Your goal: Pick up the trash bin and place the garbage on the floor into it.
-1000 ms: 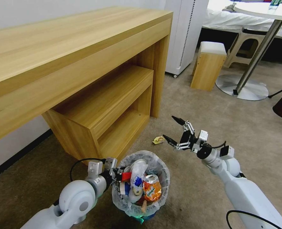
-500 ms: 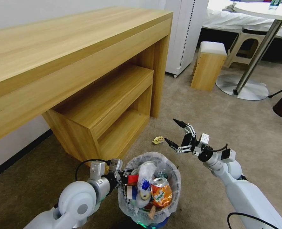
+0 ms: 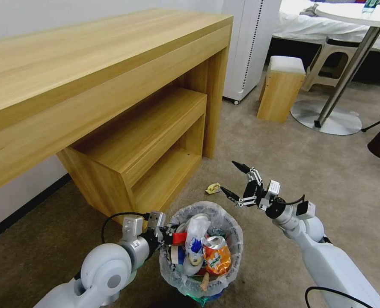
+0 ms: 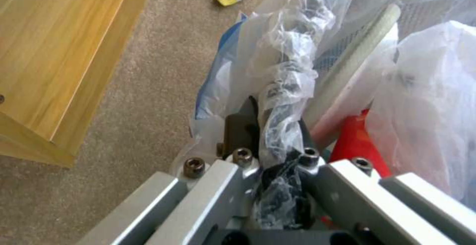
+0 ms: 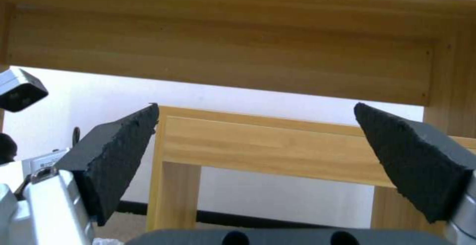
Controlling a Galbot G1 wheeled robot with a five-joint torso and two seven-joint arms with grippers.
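We hold the trash bin (image 3: 200, 250) by its near-left rim: our left gripper (image 3: 166, 233) is clamped onto the rim and the crinkly clear liner bag (image 4: 288, 70), the plastic bunched between its dark fingers (image 4: 240, 126) in the left wrist view. We cannot tell whether the bin's base touches the floor (image 3: 284, 171). Inside it we see a crushed orange can (image 3: 216, 255), a red-and-white cup (image 3: 178, 246) and white wrappers piled up to the rim.

Our right gripper (image 3: 237, 179) hangs in the air just beyond the bin's far-right edge, its two black fingertips (image 5: 119, 152) spread wide apart with nothing between them. In the right wrist view it faces the wooden desk (image 3: 91, 85).

One piece of garbage, a small yellow wrapper (image 3: 213, 188), lies on the beige carpet between the bin's far rim and the lower shelf unit (image 3: 155, 145) of the desk, near the desk's end panel. It sits just to the left of our right gripper and apart from it.

The desk and its shelf close off our left side, and the shelf's front corner is near the left gripper. To the right the carpet lies open as far as a small wooden stool (image 3: 281, 87) and the round metal base of a table (image 3: 325, 116).
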